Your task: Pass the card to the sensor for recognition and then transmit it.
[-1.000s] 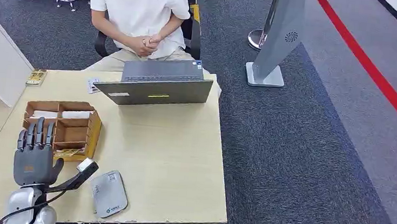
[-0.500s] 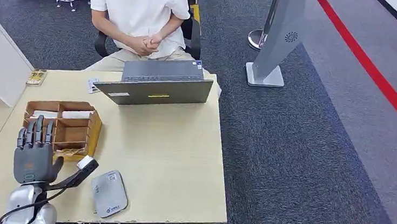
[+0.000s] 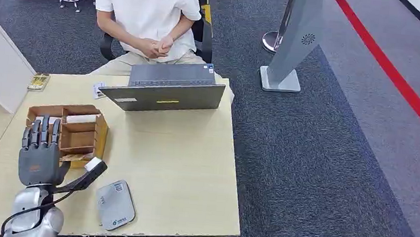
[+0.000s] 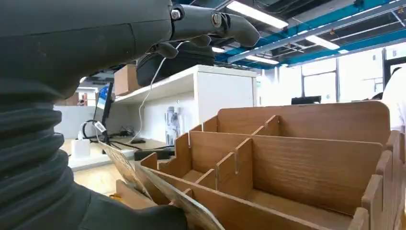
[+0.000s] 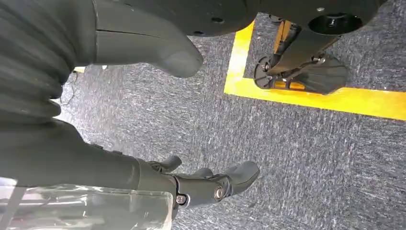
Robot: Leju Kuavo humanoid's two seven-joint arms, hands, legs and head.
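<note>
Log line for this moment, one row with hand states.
left hand: open, over wooden box, reaching for card | right hand: hanging, empty | card reader: on table, untouched

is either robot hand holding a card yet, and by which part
No. The left robot hand hovers open over the wooden card box; the right robot hand hangs empty above the carpet.

Even, diffuse overhead lighting; the worktop (image 3: 180,167) is bright with only soft, short shadows and no glare. Head view sharp throughout. Left wrist view: ceiling light strips (image 4: 258,14) and windows (image 4: 344,81) overexposed, and the near left hand (image 4: 72,96) dark and soft. Right wrist view: carpet (image 5: 297,158) crisp, right hand (image 5: 95,143) underexposed.
</note>
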